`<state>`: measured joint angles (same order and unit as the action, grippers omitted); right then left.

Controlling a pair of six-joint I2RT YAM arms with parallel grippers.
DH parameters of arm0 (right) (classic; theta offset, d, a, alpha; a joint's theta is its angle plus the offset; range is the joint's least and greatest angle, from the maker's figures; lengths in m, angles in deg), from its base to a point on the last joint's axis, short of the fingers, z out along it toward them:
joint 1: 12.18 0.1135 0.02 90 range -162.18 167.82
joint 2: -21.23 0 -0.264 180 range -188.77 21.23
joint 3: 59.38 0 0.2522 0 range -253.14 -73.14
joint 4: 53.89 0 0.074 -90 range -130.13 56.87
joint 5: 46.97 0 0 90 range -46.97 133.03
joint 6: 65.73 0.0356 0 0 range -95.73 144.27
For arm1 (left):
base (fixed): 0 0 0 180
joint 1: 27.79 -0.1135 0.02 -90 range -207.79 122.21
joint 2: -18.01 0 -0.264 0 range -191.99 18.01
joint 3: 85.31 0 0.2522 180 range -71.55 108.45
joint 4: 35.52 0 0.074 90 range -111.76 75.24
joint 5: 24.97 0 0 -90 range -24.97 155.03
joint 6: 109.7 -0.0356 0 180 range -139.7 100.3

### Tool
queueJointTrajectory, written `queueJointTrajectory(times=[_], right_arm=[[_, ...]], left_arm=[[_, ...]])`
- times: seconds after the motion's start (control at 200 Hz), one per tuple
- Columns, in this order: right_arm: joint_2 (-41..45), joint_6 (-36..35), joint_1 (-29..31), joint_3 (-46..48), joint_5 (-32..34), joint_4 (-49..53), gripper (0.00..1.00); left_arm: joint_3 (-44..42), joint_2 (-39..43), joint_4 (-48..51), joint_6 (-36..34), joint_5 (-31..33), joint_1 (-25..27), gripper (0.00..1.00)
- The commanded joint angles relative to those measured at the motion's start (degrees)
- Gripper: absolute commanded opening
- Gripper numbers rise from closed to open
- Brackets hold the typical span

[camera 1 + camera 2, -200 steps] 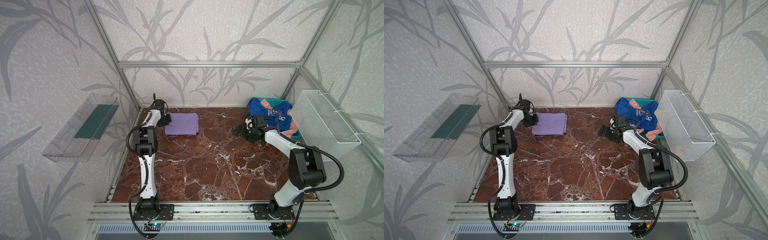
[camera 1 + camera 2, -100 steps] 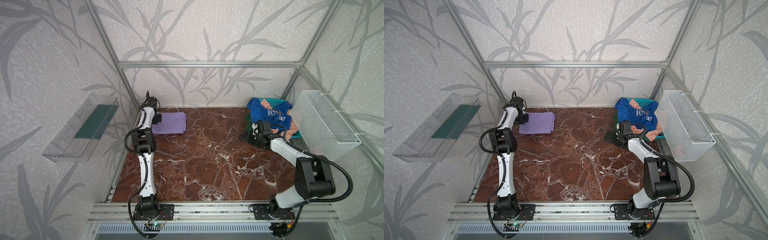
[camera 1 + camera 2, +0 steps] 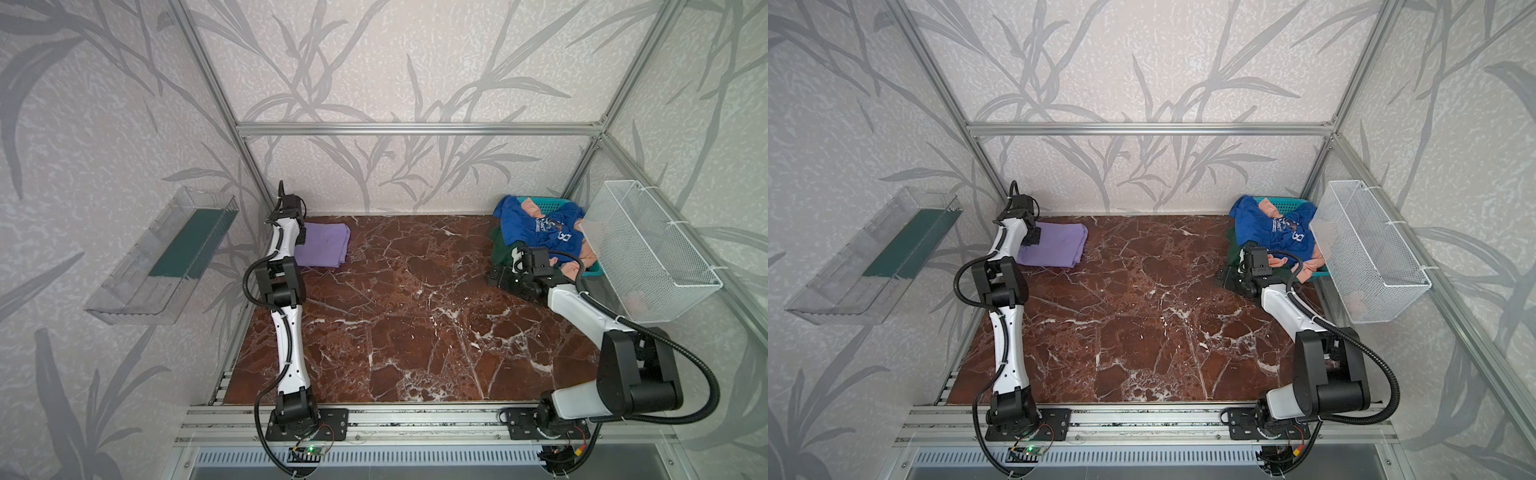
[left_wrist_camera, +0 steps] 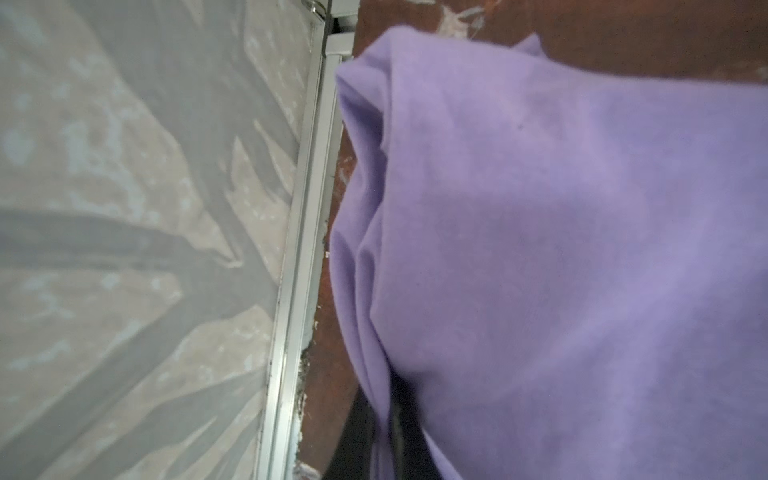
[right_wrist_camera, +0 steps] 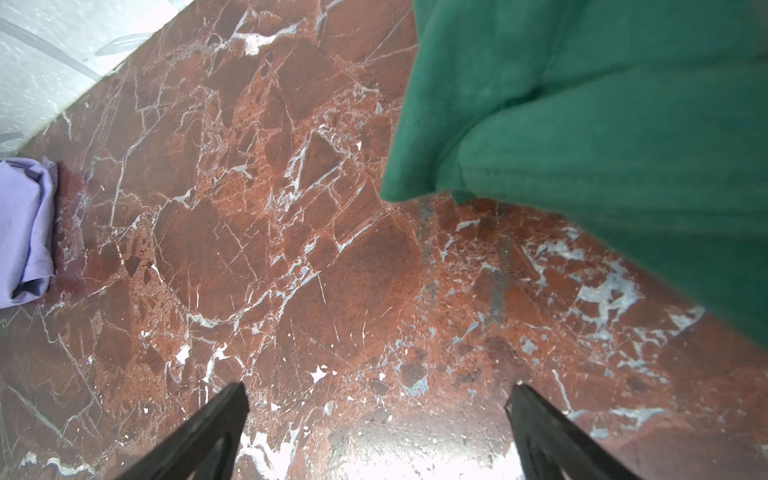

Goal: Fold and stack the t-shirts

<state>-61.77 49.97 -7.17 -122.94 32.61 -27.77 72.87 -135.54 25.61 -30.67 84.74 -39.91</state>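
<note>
Holds right end effector (image 5: 378,386) wide open before dark green t-shirt (image 5: 602,124); left end effector (image 3: 1033,237) on lavender t-shirt (image 4: 561,249), grip unclear.

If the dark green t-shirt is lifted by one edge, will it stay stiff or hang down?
Probably floppy: the dark green t-shirt lies in soft folds, so it should droop. It looks thin, probably light. Lifting it may drag the blue t-shirt that seems to lie on it.

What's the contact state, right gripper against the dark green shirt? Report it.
Apart. In the right wrist view the right gripper is open, and bare marble tabletop shows between its fingertips and the dark green shirt.
</note>
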Motion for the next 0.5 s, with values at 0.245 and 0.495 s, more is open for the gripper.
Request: queueJointTrajectory(times=[0.245,0.495], right_arm=[[4.1,0.8,-0.1,1.3,1.7,0.5,0.99],[9.3,0.9,-0.1,2.7,0.9,0.4,0.99]], left_arm=[[-14.9,10.6,-12.0,1.2,1.6,0.9,0.79],[-31.7,21.8,-20.2,5.5,4.5,1.6,0.8]])
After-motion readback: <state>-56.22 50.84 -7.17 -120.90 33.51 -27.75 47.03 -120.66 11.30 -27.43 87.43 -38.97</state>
